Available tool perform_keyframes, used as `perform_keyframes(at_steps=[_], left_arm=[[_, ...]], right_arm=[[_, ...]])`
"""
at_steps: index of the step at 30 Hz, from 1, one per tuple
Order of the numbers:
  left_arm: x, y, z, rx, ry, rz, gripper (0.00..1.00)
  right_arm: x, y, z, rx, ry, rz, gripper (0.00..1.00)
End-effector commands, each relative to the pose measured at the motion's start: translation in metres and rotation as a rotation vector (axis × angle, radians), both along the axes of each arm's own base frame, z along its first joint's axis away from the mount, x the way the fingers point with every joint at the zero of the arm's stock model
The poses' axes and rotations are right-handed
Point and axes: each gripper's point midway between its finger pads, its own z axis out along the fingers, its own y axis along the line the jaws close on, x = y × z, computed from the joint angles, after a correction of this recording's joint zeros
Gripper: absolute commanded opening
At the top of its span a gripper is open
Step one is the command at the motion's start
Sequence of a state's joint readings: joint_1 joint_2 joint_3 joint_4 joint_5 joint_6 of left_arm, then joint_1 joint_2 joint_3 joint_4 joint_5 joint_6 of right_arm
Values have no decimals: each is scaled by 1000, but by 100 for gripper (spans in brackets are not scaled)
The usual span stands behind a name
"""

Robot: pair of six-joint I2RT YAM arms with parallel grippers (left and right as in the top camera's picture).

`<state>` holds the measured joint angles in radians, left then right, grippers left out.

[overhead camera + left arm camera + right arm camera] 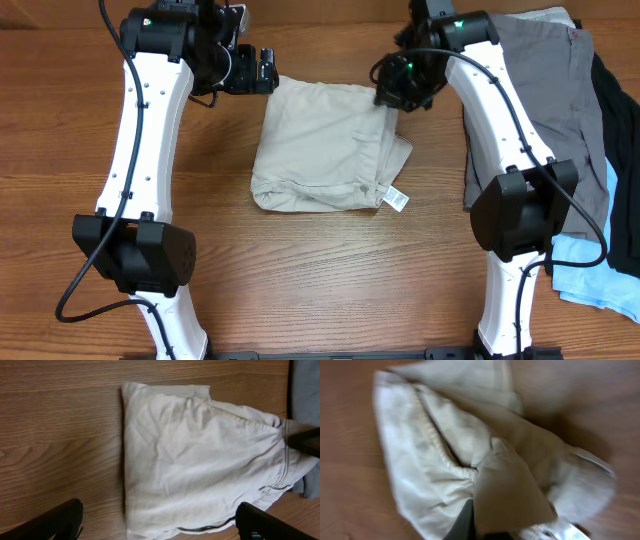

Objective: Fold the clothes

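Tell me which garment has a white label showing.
The beige shorts mid-table: the white label sticks out at their lower right corner. The grey shorts, black garment and light-blue garment at right show none.

**What the views keep back**

The right wrist view is smeared throughout. The beige shorts [470, 455] show only as soft folds. One dark finger [464, 522] runs off the bottom edge under cloth, so the right gripper's [388, 96] hold cannot be judged. In the left wrist view both fingers [55, 525] are cropped at the bottom. Overhead, the right arm [505, 130] covers part of the grey shorts [545, 80]. The black garment [622, 120] and the light-blue garment [590, 285] run off the right edge. The print on the label [396, 198] is too small to read.
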<state>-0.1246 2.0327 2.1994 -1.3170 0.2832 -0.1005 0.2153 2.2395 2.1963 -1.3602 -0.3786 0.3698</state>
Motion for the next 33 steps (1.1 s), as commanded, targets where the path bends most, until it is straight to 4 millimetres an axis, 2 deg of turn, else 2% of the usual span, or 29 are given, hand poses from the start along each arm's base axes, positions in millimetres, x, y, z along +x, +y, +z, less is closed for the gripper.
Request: perform_keyframes(at_steps=[1, 5, 6, 7, 8, 10, 11, 15, 18, 21, 22, 23, 25, 30, 33], left_arm=[[-2, -2, 2, 15, -14, -27, 100], [-2, -2, 2, 15, -14, -27, 100], [-2, -2, 2, 15, -14, -27, 100], [-2, -2, 2, 15, -14, -27, 100], [-2, -2, 2, 15, -14, -28, 100], [-2, -2, 2, 15, -14, -28, 100], [-2, -2, 2, 15, -14, -28, 100], [-2, -2, 2, 15, -13, -28, 100], [-3, -2, 2, 19, -14, -34, 100], [-3, -2, 2, 19, -13, -34, 100], [-3, -2, 2, 19, -13, -34, 100], [-3, -2, 2, 19, -12, -34, 100], [-3, -2, 1, 19, -10, -35, 100], [-4, -2, 1, 22, -12, -41, 100], [-4, -2, 1, 21, -11, -41, 100]], right_arm=[[-13, -21, -31, -88, 86, -49, 4], [-24, -33, -76, -116, 154, -94, 4], [-24, -37, -87, -121, 161, -115, 8], [-24, -40, -95, -120, 161, -125, 25], [-23, -43, -100, -118, 155, -132, 52], [-18, -49, -106, -119, 139, -146, 74], [-15, -53, -106, -122, 131, -156, 79], [1, -69, -86, -111, 84, -176, 80], [8, -74, -56, -110, 46, -146, 80], [7, -71, -26, -106, 20, -107, 84], [1, -68, -14, -108, 31, -96, 87], [-3, -67, -12, -110, 44, -92, 88], [-14, -61, -12, -104, 87, -78, 86], [-36, -37, -44, -128, 162, -14, 62], [-52, -28, -72, -140, 220, -10, 41]])
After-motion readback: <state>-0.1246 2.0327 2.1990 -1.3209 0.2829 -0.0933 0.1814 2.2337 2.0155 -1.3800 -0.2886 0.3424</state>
